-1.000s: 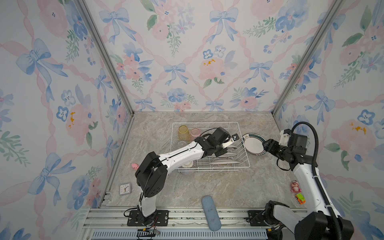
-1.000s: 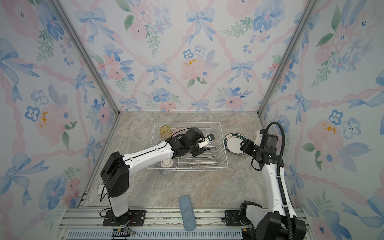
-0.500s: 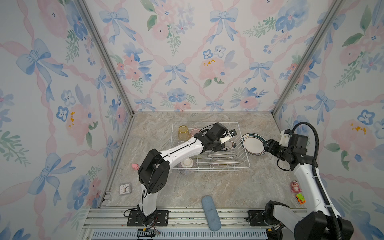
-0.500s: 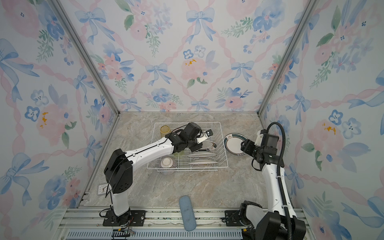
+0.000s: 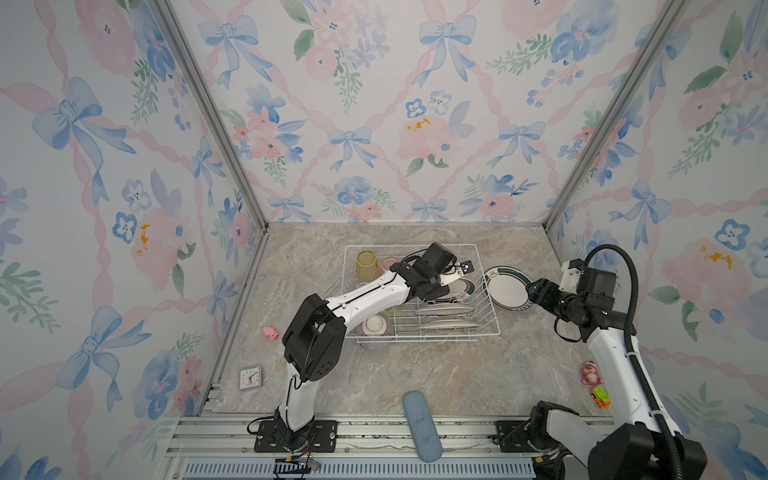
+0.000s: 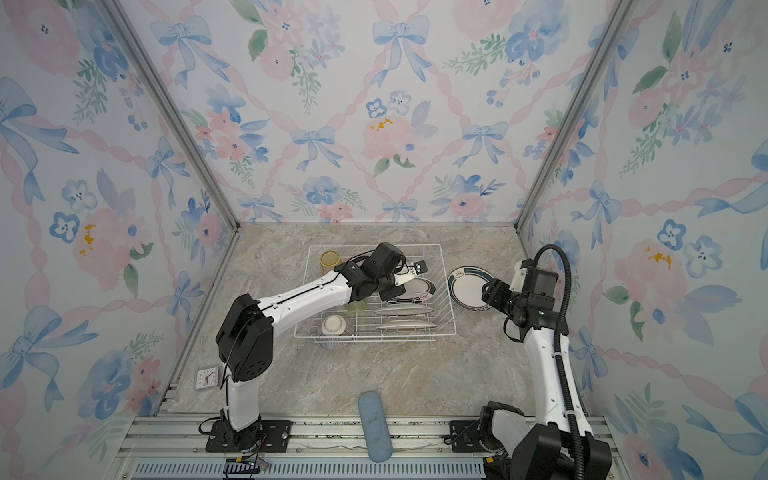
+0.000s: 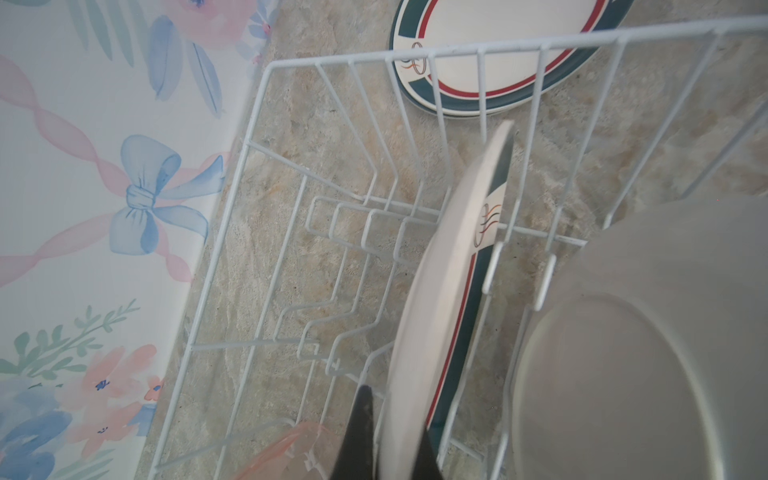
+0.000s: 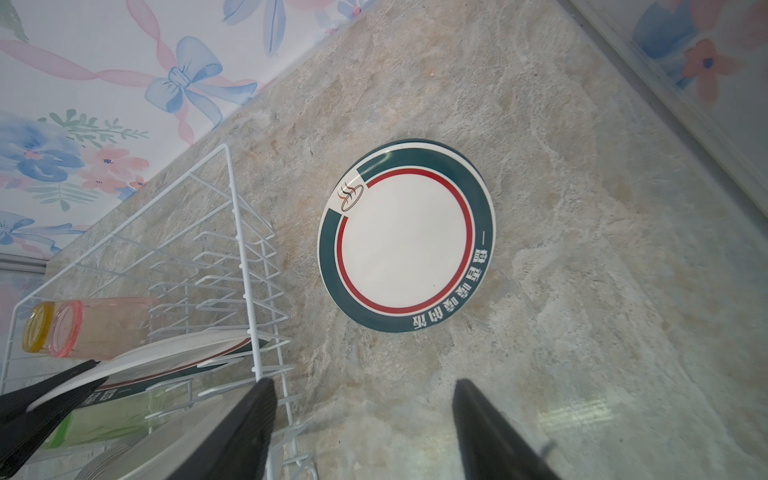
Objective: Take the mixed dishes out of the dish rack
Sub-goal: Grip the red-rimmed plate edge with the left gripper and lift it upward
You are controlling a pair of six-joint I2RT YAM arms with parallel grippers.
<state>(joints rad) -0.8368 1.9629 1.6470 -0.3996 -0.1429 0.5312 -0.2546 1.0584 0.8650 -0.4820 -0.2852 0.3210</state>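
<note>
The white wire dish rack (image 5: 457, 335) holds a yellow tumbler (image 5: 366, 264), a pink tumbler (image 5: 390, 262), a green tumbler (image 6: 357, 305), an upturned striped bowl (image 5: 375, 328) and several teal-rimmed plates. My left gripper (image 7: 395, 449) is shut on the edge of the rearmost plate (image 7: 440, 291), which stands tilted among the prongs (image 5: 461, 289). Two further plates (image 5: 444, 309) stand in front of it. One plate (image 8: 405, 237) lies flat on the table to the right of the rack (image 5: 505, 289). My right gripper (image 8: 361, 415) is open and empty, held well above the table by that plate's right edge.
A small white clock (image 5: 250, 377) sits at the front left and a blue-grey pad (image 5: 422, 426) overhangs the front edge. A pink toy (image 5: 270, 332) lies left of the rack; two small toys (image 5: 589, 372) stand by the right wall.
My left gripper has drawn back a little inside the rack and closed on the rearmost plate's edge. The right arm and the plate on the table have not moved.
</note>
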